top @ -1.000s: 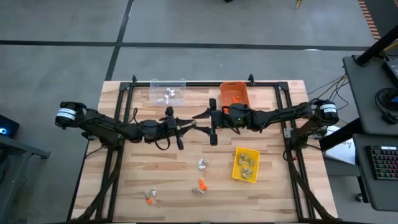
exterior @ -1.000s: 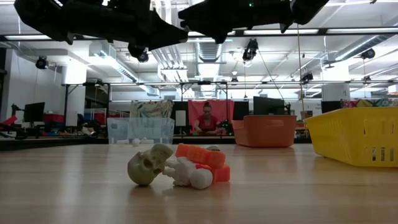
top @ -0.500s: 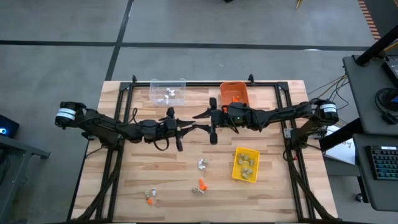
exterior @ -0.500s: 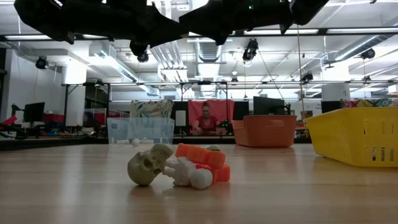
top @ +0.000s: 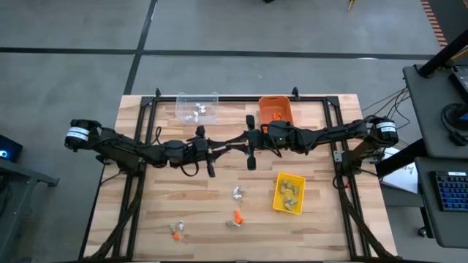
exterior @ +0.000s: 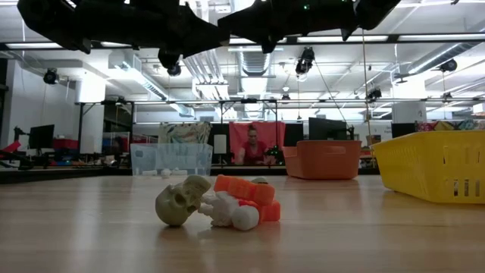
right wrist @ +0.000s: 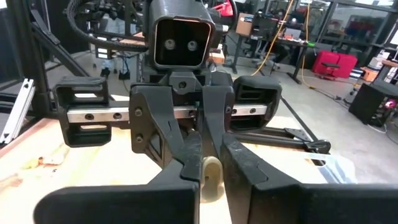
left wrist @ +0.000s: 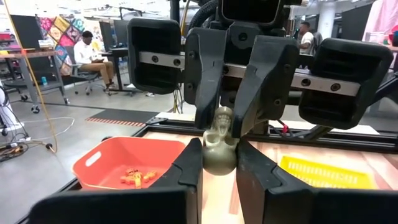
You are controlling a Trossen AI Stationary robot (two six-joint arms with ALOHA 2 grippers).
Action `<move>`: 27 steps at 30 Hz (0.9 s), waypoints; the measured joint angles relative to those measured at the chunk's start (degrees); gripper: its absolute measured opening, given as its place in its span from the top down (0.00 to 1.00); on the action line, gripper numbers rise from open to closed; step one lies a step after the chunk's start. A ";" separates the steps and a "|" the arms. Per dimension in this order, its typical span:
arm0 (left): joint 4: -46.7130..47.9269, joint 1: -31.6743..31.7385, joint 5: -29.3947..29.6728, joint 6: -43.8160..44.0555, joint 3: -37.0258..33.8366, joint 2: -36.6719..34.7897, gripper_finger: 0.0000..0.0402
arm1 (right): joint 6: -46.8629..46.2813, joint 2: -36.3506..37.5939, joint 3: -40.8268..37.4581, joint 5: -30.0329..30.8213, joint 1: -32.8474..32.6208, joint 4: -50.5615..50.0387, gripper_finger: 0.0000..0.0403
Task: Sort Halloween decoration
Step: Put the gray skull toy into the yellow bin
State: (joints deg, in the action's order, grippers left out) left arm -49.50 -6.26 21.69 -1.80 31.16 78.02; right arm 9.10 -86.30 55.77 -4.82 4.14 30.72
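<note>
Mid-frame in the high view, the left gripper (top: 219,148) and right gripper (top: 235,141) meet tip to tip, both pinching one tan skull (left wrist: 220,144), likely a handover. Other trinkets (top: 235,217) lie lower centre; the yellow bin (top: 289,193) holds similar tan pieces.

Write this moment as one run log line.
phase: mid-air handover | left gripper: shut on skull trinket | right gripper: shut on skull trinket
</note>
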 joint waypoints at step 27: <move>9.48 -0.07 -0.33 4.06 0.13 -0.19 0.56 | 0.31 0.30 8.85 0.00 0.42 -33.48 0.98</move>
State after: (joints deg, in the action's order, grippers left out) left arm -40.02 -6.33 21.37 2.27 31.29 77.83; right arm 9.41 -86.00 64.62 -4.82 4.56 -2.76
